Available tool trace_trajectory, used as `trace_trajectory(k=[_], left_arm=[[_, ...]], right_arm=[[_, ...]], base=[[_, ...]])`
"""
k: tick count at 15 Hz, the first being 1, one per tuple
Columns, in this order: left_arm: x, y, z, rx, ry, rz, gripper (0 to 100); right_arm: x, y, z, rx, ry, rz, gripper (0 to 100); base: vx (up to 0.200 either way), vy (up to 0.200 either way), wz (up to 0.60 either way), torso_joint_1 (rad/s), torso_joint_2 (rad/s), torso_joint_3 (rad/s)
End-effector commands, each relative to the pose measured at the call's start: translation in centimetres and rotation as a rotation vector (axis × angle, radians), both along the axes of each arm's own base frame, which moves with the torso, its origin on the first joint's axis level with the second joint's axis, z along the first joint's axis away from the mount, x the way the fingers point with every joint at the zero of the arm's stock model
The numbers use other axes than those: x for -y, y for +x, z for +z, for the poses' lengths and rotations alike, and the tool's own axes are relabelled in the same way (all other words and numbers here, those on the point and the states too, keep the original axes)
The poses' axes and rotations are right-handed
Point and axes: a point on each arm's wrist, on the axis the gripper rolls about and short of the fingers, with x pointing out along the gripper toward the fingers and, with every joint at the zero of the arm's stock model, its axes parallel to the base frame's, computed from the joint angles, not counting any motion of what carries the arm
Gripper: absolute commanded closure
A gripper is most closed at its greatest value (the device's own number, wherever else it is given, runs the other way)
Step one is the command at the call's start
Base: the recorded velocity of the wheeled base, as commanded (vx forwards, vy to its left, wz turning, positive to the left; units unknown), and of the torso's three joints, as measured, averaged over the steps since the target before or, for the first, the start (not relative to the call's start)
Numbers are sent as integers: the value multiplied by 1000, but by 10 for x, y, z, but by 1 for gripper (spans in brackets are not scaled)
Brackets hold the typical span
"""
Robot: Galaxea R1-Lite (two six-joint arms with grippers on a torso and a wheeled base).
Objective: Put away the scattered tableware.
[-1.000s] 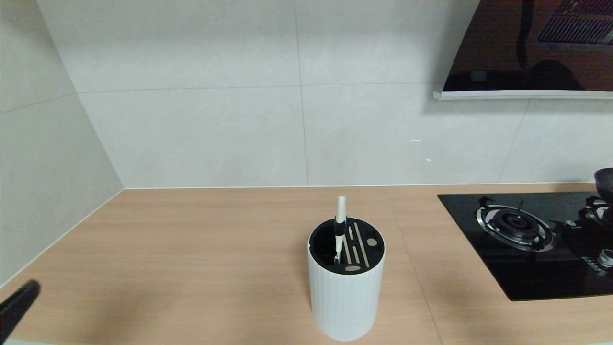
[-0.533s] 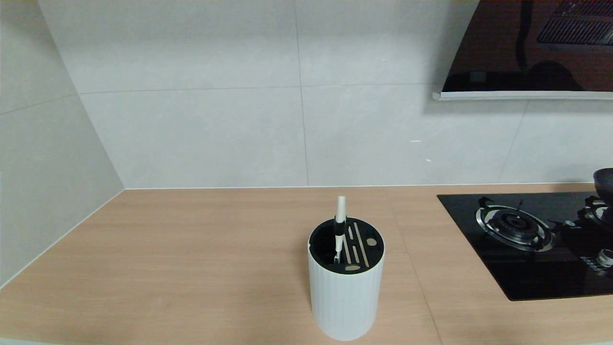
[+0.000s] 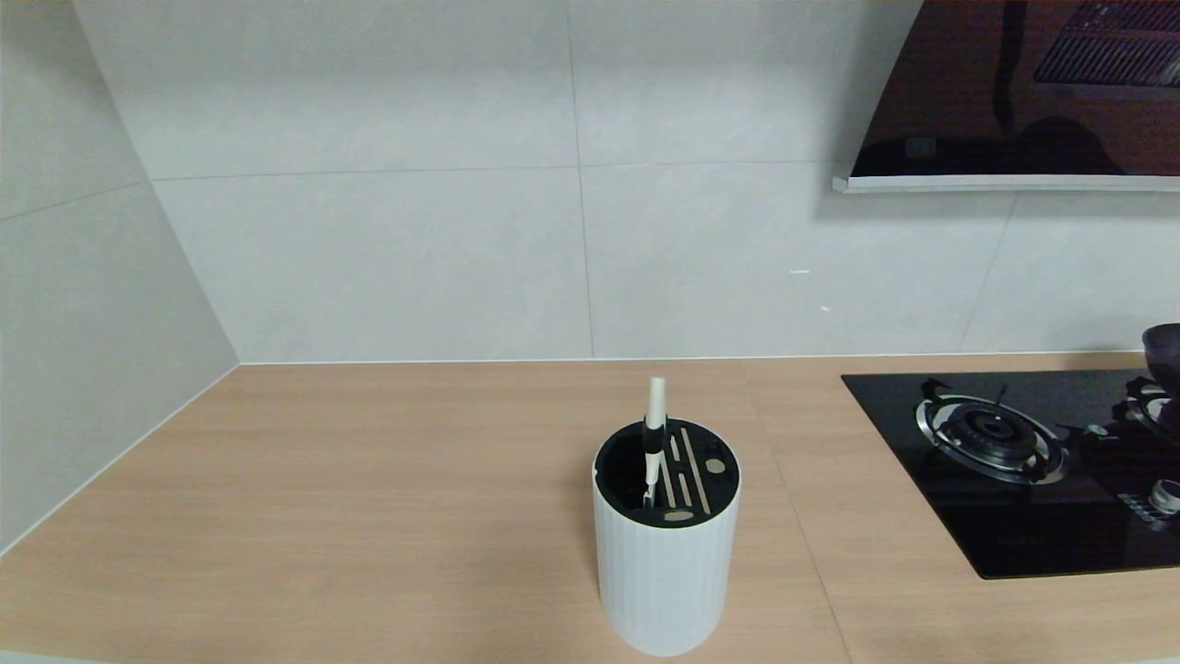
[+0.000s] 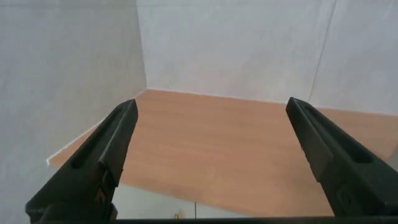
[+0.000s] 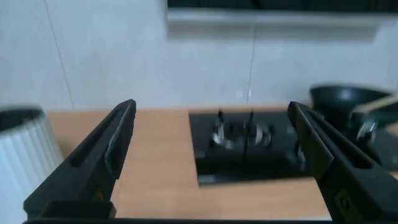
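From the head, a white ribbed holder (image 3: 666, 572) stands upright on the wooden surface (image 3: 369, 480), close to its near edge. A black slotted insert (image 3: 701, 470) caps it. One utensil (image 3: 654, 406) stands in the open compartment on the robot's left side of that insert. Its cream handle rises above the rim, and its lower end is sunk inside (what kind of utensil it is I cannot tell). A black stove (image 3: 1014, 461) lies well apart to the right.

From the left wrist, the left tool (image 4: 211, 104) has its fingers spread wide with nothing between them. It hangs back in front of the surface's near edge, facing toward the corner where the tiled walls meet.

From the right wrist, the right tool (image 5: 210, 107) is likewise spread and holds nothing. The holder sits off to one side of it, with the stove and a dark pot (image 5: 345, 102) beyond.

The utensil looks slim, stiff and light, and probably smooth enough to slip. The cream handle above the rim seems the place to pinch it. The holder is tall and narrow, so I judge that a sideways knock could tip it.
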Motion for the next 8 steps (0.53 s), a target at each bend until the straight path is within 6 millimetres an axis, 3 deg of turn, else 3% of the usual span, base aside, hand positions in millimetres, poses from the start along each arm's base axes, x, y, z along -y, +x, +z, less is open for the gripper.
trace_trajectory(k=[1, 6, 8], left_arm=[[1, 9, -20, -52, 7, -48, 0], [4, 28, -61, -158, 66, -154, 0], [6, 28, -62, -156, 20, -267, 0]], right_arm=[[0, 12, -34, -125, -7, 8, 0], [-2, 13, -42, -207, -5, 106, 0], [-2, 13, -41, -195, 10, 113, 0]], base=[[0, 0, 0, 0, 0, 0], [0, 0, 0, 0, 0, 0], [0, 0, 0, 0, 0, 0]])
